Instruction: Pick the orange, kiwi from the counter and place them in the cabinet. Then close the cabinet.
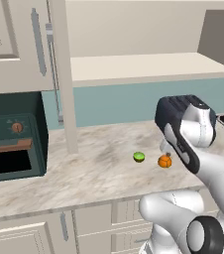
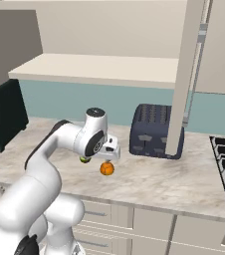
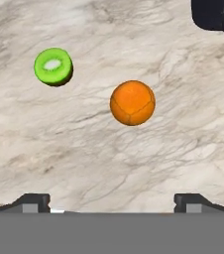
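**op:** Pincer [image 3: 112,201] is spread wide and empty over the counter [image 3: 84,158]. From my seat the orange [image 3: 132,102] sits right of the kiwi [image 3: 53,66], close together.

**reply:** Risk?

**op:** I figure a finger could nudge the orange and roll it away.

No readable text, label, brand, number or sign is showing on anything in these views.
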{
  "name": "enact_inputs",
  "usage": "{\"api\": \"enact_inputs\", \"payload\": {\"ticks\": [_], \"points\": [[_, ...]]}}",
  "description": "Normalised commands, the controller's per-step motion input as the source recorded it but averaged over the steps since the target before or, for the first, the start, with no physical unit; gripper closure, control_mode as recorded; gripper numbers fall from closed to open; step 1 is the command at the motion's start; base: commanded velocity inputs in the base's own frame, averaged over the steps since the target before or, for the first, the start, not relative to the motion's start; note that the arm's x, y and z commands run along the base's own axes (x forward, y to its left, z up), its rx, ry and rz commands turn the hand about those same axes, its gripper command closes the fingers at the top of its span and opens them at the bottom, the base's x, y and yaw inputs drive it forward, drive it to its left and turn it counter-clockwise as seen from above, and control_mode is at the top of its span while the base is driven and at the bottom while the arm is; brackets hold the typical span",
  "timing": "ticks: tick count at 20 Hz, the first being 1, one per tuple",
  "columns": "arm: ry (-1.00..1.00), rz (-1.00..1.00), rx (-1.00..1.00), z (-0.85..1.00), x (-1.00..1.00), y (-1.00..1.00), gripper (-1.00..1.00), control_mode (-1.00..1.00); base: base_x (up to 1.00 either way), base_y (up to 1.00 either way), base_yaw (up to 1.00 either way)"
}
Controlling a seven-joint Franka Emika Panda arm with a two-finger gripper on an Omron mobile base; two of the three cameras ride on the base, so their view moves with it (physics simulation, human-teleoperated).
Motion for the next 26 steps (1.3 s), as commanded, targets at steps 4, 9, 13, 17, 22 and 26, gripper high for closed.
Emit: {"api": "enact_inputs", "payload": {"ticks": [4, 9, 13, 17, 22, 26], "points": [[0.00, 0.00, -0.04, -0.39, 0.15, 0.00, -1.00, -1.00, 0.00, 0.00, 0.00], [0.00, 0.00, -0.06, -0.37, 0.20, 0.00, -1.00, -1.00, 0.00, 0.00, 0.00], [0.00, 0.00, -0.06, -0.31, 0.18, 0.00, -1.00, -1.00, 0.00, 0.00, 0.00], [0.00, 0.00, -0.03, -0.25, 0.17, 0.00, -1.00, -1.00, 0.00, 0.00, 0.00], [0.00, 0.00, -0.02, -0.23, 0.16, 0.00, -1.00, -1.00, 0.00, 0.00, 0.00], [0.00, 0.00, -0.02, -0.23, 0.19, -0.01, -1.00, -1.00, 0.00, 0.00, 0.00]]}}
